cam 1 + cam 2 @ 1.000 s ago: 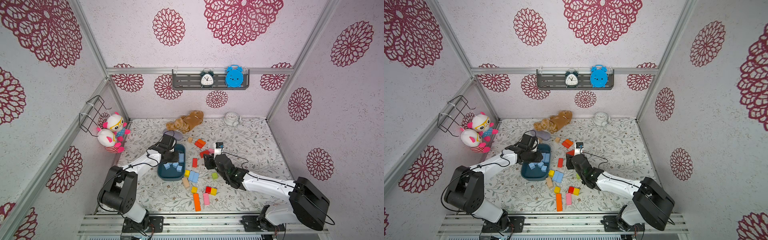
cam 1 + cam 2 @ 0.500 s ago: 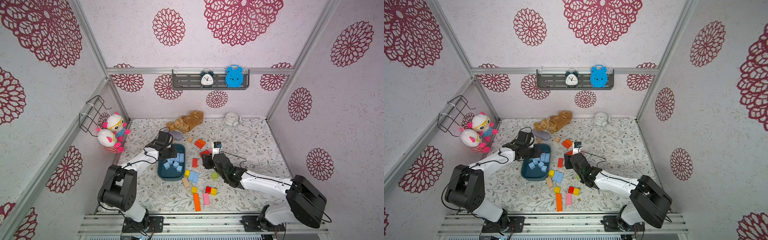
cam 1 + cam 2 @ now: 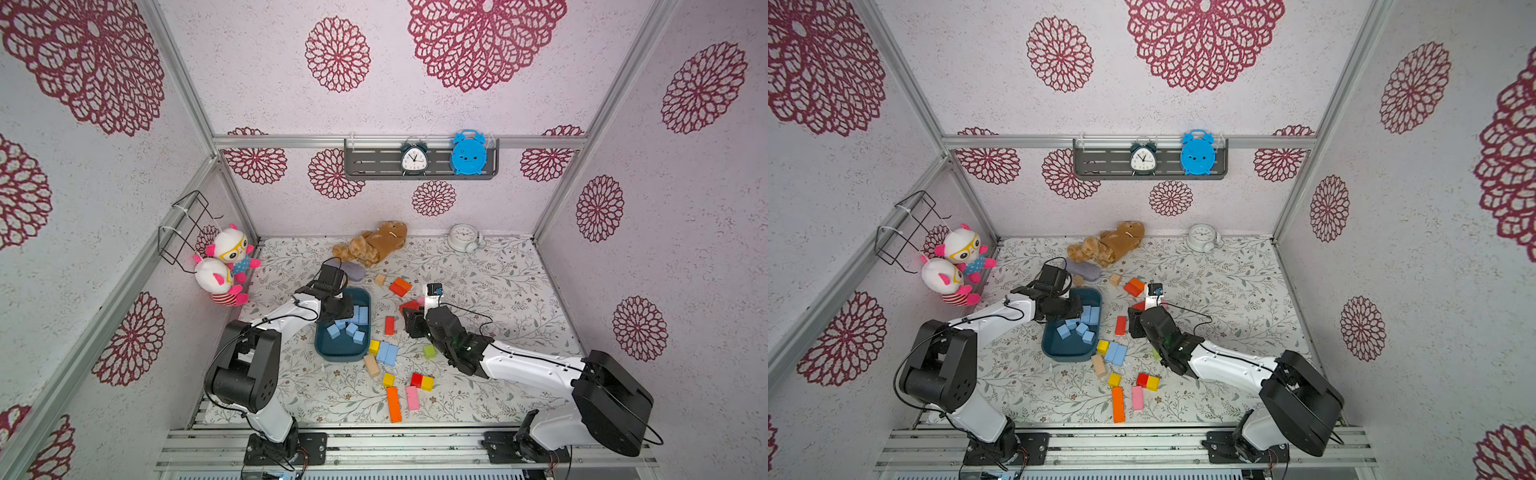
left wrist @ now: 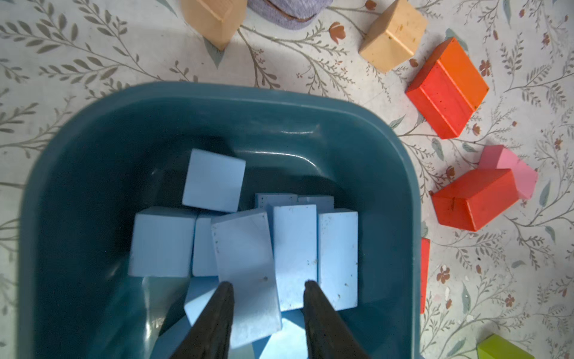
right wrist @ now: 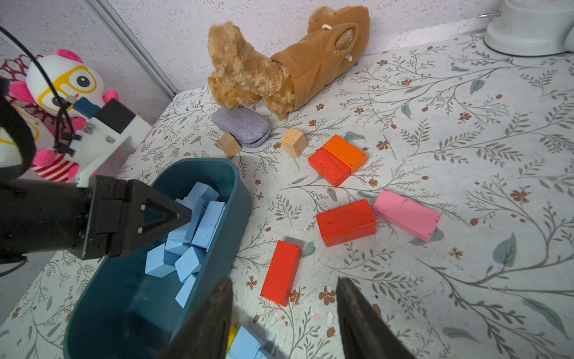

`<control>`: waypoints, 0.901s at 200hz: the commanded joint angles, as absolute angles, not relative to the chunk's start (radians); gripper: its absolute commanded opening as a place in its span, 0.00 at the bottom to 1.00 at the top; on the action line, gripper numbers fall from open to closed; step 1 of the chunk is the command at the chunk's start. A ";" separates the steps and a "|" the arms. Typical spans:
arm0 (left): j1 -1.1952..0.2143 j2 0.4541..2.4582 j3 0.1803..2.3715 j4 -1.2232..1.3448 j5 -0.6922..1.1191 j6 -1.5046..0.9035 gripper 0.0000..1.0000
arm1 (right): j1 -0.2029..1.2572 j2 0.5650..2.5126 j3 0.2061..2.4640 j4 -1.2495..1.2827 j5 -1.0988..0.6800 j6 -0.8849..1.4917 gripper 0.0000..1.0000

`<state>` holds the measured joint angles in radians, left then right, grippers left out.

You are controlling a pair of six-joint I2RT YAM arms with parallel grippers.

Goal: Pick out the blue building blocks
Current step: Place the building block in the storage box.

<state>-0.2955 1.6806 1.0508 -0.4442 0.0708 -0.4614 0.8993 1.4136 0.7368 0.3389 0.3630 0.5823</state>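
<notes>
- Inside your dark teal rounded plastic tray [image 4: 388,186], left of centre on the floral table [image 3: 498,291]: matte sky-blue building blocks [image 4: 292,248], plain cubes and bricks, jumbled.
- Two blue bricks [image 3: 386,353] lie on the table beside it.
- Your left gripper [image 4: 267,289] has its jaws apart over the pile; your right gripper [image 5: 284,286] has its jaws apart, empty.

Bright, even light; soft shadows, edges distorted.

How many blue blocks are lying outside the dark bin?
2: one blue brick touching a second blue brick, on the table beside the tray's near end. Others may hide under the right arm.
</notes>
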 commanded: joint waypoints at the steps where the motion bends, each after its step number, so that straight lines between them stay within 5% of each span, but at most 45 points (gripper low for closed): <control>1: -0.291 1.704 1.068 -0.434 0.084 -0.468 0.40 | 0.895 1.401 0.764 0.355 0.373 0.563 0.57; 180: -0.268 1.680 1.065 -0.411 0.095 -0.470 0.51 | 0.895 1.401 0.761 0.360 0.371 0.562 0.57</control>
<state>-0.2771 1.6371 1.0599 -0.4129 0.0879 -0.4648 0.8993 1.4136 0.7368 0.3393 0.3634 0.5823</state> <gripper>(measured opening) 0.516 0.567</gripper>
